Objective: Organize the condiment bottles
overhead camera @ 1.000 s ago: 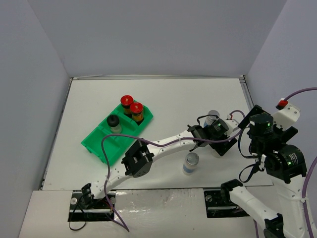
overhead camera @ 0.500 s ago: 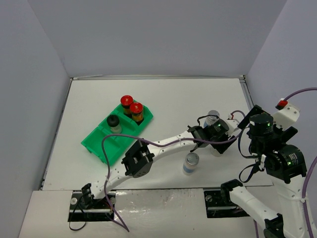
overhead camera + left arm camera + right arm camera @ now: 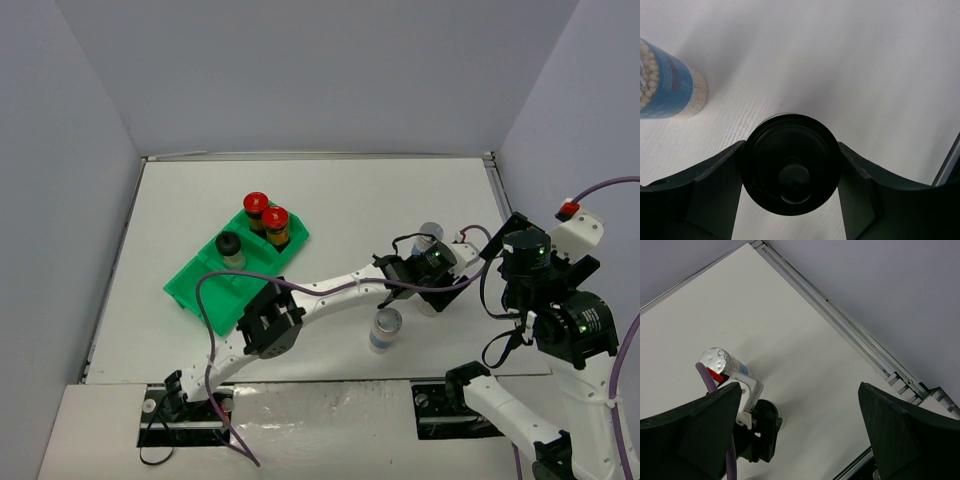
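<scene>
Small black-capped cylindrical jar at the right of the white table, left gripper fingers clamped on its cap, silver-capped blue-labelled jar just beside it, 2nd silver-capped jar nearer the arms, 2 red-capped jars and 1 black-capped jar in the green plastic tray, right gripper fingers spread wide.

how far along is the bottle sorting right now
Done: both red-capped jars and one black-capped jar stand in the green tray.

In hand: the left gripper is shut on the second black-capped jar, away from the tray.

Left: that jar and the two silver-capped jars, both standing on the table.

The right gripper is open and empty.
</scene>
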